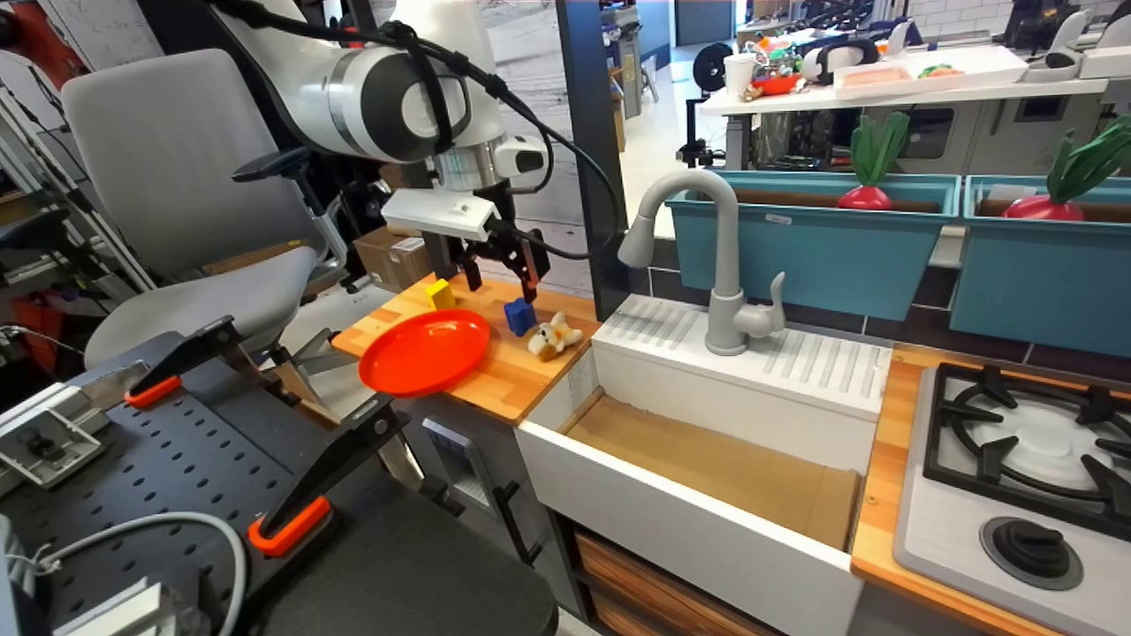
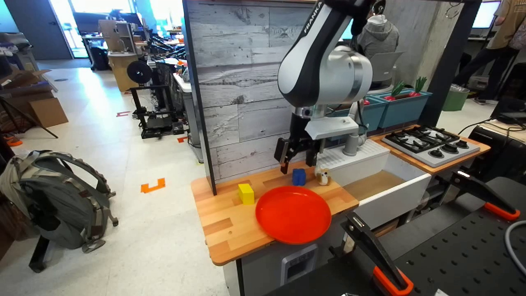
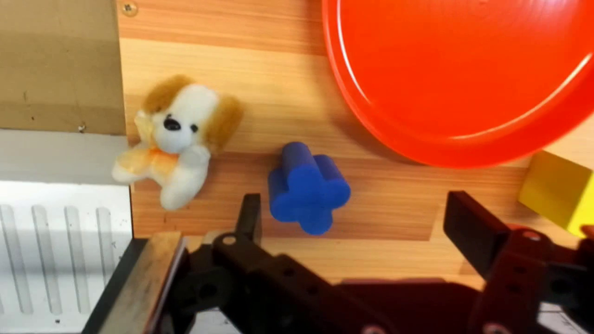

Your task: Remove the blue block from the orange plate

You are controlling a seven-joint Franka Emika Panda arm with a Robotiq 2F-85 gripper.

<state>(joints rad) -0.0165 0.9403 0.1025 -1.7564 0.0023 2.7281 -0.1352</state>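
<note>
The blue block [image 1: 519,316] stands on the wooden counter beside the orange plate, not on it; it also shows in an exterior view [image 2: 299,176]. In the wrist view the block [image 3: 310,192] has a lobed, flower-like top. The round orange plate [image 1: 424,353] lies bare on the counter; it also shows in an exterior view [image 2: 293,216] and partly in the wrist view [image 3: 455,83]. My gripper [image 3: 355,204] is open and empty above the counter near the block. The block appears between the fingers' lines, closer to the left finger in the wrist view. The gripper [image 1: 502,290] does not touch it.
A small plush dog [image 3: 181,134] lies close beside the block, near the sink edge. A yellow block [image 2: 246,194] stands on the plate's other side. A white sink [image 1: 689,521] with a grey faucet [image 1: 726,256] adjoins the counter. A plank wall [image 2: 242,98] stands behind.
</note>
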